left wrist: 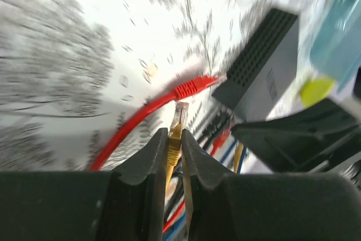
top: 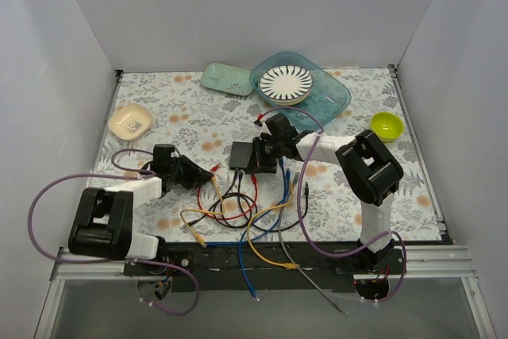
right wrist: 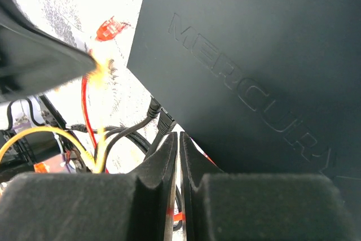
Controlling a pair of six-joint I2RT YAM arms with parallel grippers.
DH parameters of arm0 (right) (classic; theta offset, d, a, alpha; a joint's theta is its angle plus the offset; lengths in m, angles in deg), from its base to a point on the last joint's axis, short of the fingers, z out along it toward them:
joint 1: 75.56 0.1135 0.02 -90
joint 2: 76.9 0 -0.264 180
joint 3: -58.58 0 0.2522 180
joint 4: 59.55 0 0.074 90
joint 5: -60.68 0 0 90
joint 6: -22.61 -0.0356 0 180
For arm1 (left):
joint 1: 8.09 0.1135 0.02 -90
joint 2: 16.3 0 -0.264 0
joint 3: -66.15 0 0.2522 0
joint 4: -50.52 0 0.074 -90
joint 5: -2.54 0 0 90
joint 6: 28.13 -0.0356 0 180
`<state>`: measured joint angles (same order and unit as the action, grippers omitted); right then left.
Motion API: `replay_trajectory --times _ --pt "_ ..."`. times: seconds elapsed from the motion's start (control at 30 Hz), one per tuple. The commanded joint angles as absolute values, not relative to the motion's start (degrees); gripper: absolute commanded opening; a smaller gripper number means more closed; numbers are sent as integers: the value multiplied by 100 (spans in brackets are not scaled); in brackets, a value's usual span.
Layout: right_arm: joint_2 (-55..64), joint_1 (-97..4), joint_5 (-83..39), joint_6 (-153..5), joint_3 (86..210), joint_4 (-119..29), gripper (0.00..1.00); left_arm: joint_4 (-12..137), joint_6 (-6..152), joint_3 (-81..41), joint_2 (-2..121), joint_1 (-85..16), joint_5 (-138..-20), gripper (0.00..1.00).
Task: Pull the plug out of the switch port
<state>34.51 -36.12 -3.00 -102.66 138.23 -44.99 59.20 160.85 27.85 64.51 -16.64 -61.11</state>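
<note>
The switch [top: 241, 154] is a flat black box at the table's middle; it also shows in the left wrist view [left wrist: 265, 66] and fills the right wrist view [right wrist: 254, 66]. My left gripper [left wrist: 174, 134] is shut on a yellow plug [left wrist: 180, 115], which is held clear of the switch with its tip free. In the top view this gripper [top: 202, 174] sits left of the switch. A loose red plug [left wrist: 194, 87] lies on the table. My right gripper [right wrist: 179, 138] is shut at the switch's edge beside two black plugs [right wrist: 161, 119] that are still in their sockets. In the top view it [top: 266, 156] rests at the switch's right side.
Tangled red, yellow, blue and black cables [top: 238, 212] spread in front of the switch. At the back are a teal tray [top: 333, 97] with a striped plate [top: 286, 82] and a mint dish [top: 226, 78]. A yellow-green bowl [top: 386, 125] sits right, a beige dish [top: 130, 121] left.
</note>
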Motion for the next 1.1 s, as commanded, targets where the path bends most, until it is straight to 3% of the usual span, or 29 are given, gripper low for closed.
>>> replay_trajectory --times 0.0,0.1,0.13,0.17,0.23,0.27,0.37,0.4,0.5,0.67,0.8,0.93,0.97,1.0,1.07 --pt "3568 -3706 -410 -10316 13931 -4465 11 8034 15513 2051 5594 -1153 -7829 0" --pt "3498 -3706 -401 -10299 13949 -4430 11 8371 15389 1768 5656 -1090 -8034 2" --pt "3481 -3706 -401 -10281 13949 -4395 11 8344 15371 1750 5638 -1072 -8008 11" --pt "3437 -3706 -392 -10246 13958 -4360 11 8283 15371 1732 5630 -1081 -7955 37" --pt "3305 -3706 -418 -10211 13967 -4333 11 8239 15336 1645 5594 -1072 -7797 49" --pt "3244 -3706 -427 -10202 13976 -4316 11 8239 15336 1592 5568 -1081 -7770 60" --pt "3094 -3706 -471 -10202 14072 -4307 12 8282 15275 1363 5480 -1081 -7753 69" --pt "3085 -3706 -454 -10211 14116 -4298 11 8309 15301 1293 5480 -1081 -7787 98" --pt "3111 -3715 -532 -10202 14379 -4211 12 7959 15424 1222 5524 -1081 -7377 98" --pt "3216 -3785 -603 -10184 14696 -4219 12 6026 16108 1538 5874 -1317 -5691 97" --pt "3506 -4013 -568 -10342 14837 -4157 11 5725 15803 1311 6305 -1976 -5477 92" --pt "3621 -4251 -594 -10553 14714 -4315 11 5507 15705 1432 6894 -2390 -5204 72" --pt "3638 -4286 -612 -10571 14714 -4316 11 5418 15723 1529 6973 -2451 -5152 57" --pt "3682 -4330 -647 -10571 14723 -4281 11 5391 15775 1669 7105 -2461 -5195 49" --pt "3718 -4356 -656 -10571 14749 -4280 11 5286 15845 1819 7150 -2487 -5248 40"
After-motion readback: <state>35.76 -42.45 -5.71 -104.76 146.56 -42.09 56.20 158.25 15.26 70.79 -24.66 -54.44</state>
